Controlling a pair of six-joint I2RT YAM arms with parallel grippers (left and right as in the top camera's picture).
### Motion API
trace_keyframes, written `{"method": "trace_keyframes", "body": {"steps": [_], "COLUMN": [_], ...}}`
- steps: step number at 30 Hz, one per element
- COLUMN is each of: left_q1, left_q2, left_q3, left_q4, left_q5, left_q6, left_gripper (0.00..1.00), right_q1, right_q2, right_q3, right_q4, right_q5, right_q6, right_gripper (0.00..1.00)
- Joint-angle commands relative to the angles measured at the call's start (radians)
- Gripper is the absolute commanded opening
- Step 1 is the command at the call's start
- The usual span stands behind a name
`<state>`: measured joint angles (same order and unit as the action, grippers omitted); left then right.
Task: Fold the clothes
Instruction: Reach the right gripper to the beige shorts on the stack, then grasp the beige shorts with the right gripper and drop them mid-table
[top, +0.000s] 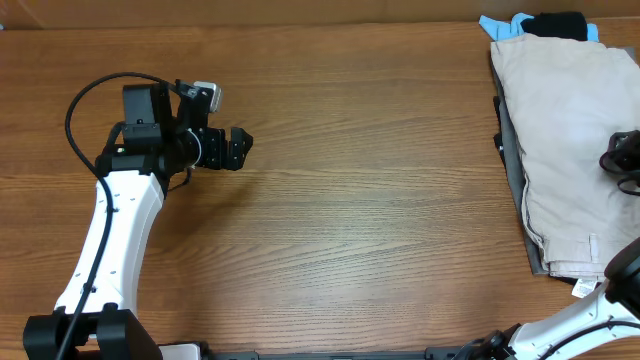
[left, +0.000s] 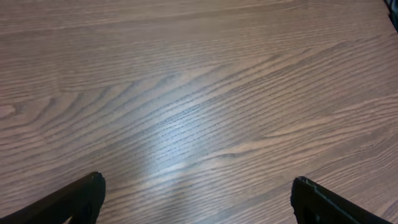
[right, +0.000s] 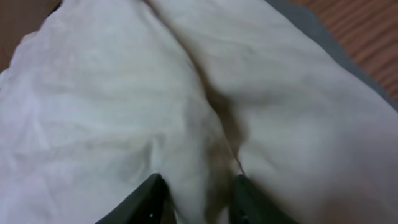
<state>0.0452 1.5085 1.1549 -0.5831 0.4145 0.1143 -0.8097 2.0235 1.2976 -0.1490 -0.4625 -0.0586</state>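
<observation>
**Khaki garment at the right edge of a wood-grain surface**

The brown wood-grain surface fills nearly every view; nothing of the room beyond it shows. The clothes, beige and wrinkled, lie at its right edge on top of a grey garment, with a light-blue piece and a black piece just above them. The left gripper hangs over bare wood, jaws wide apart. The right gripper sits on the clothes, jaws drawn close with a ridge of cloth between them.
</observation>
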Motion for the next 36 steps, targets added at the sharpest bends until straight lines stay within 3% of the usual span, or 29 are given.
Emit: {"method": "trace_keyframes", "body": {"steps": [1, 2, 4, 7, 12, 16, 20, 22, 28, 36], "left_q1": [-0.006, -0.006, -0.006, -0.006, -0.005, -0.003, 0.012, 0.025, 0.061, 0.126], "left_q2": [0.001, 0.001, 0.001, 0.001, 0.0, 0.0, 0.0, 0.0, 0.0, 0.0], "left_q3": [0.021, 0.021, 0.021, 0.021, 0.029, 0.058, 0.086, 0.093, 0.093, 0.093], "left_q4": [0.017, 0.023, 0.039, 0.073, 0.129, 0.134, 0.136, 0.138, 0.148, 0.181], "left_q5": [-0.007, -0.008, -0.008, -0.011, -0.014, -0.11, -0.134, -0.134, -0.134, -0.134], "left_q6": [0.002, -0.008, -0.019, -0.031, -0.078, -0.173, -0.19, -0.19, -0.19, -0.189], "left_gripper": [0.91, 0.83, 0.7, 0.42, 0.04, 0.04, 0.06, 0.17, 0.15, 0.5], "right_q1": [0.002, 0.0, 0.001, 0.003, 0.035, 0.109, 0.249, 0.364, 0.71, 1.21], "right_q2": [0.003, 0.003, -0.005, -0.032, -0.125, -0.226, -0.338, -0.382, -0.388, -0.33], "right_q3": [0.027, 0.027, 0.027, 0.035, 0.068, 0.102, 0.109, 0.109, 0.108, 0.108], "right_q4": [0.002, 0.002, -0.006, -0.021, -0.072, -0.168, -0.264, -0.313, -0.367, -0.238], "right_q5": [0.024, 0.023, 0.018, -0.012, -0.148, -0.23, -0.246, -0.238, -0.183, 0.047], "right_q6": [0.003, 0.01, 0.022, 0.062, 0.13, 0.169, 0.168, 0.168, 0.204, 0.282], "right_gripper": [0.21, 0.13, 0.09, 0.05, 0.04, 0.04, 0.04, 0.04, 0.04, 0.04]}}
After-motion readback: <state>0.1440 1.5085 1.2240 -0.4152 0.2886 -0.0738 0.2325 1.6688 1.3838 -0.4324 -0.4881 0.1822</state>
